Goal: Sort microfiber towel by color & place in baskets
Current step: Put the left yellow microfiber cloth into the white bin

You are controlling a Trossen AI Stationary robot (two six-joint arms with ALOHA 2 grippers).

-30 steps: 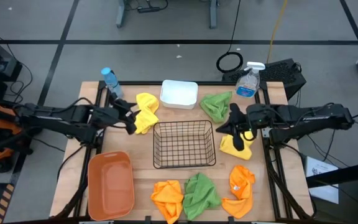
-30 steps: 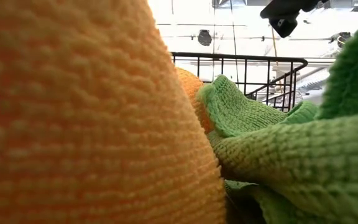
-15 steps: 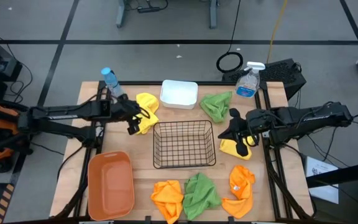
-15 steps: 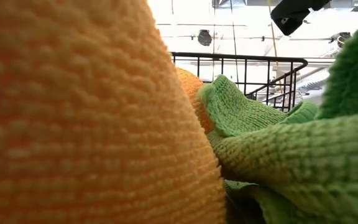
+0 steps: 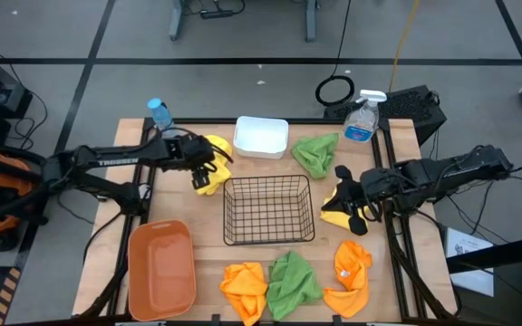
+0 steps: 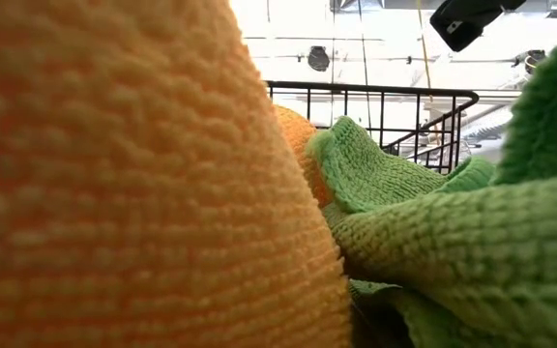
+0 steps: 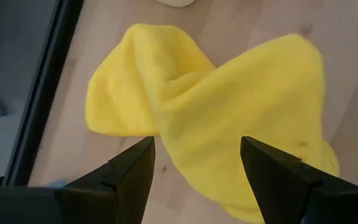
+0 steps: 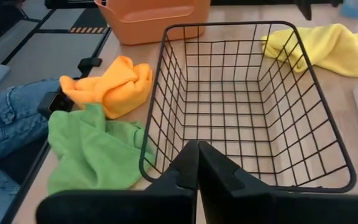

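Six towels are lying on the table, none yet in a tub. We are hovering our left gripper (image 7: pixel 194 165) with fingers spread wide over a yellow towel (image 5: pixel 212 157) beside the white tub (image 5: pixel 261 137), not yet touching it. Our right gripper (image 5: pixel 350 201) is held high above the other yellow towel (image 5: pixel 336 214), just right of the wire basket (image 5: pixel 268 210); its fingers are pressed together with no cloth visible between them, so we cannot tell if it is gripping. We judge the first pick is under way. Next, the left must descend onto the bunched fold and close. One green towel (image 5: pixel 315 152) is lying behind the basket; another (image 5: pixel 293 279) and two orange ones (image 5: pixel 245 282) (image 5: pixel 350 268) are waiting in front. The orange tub (image 5: pixel 162 269) is standing unfilled.
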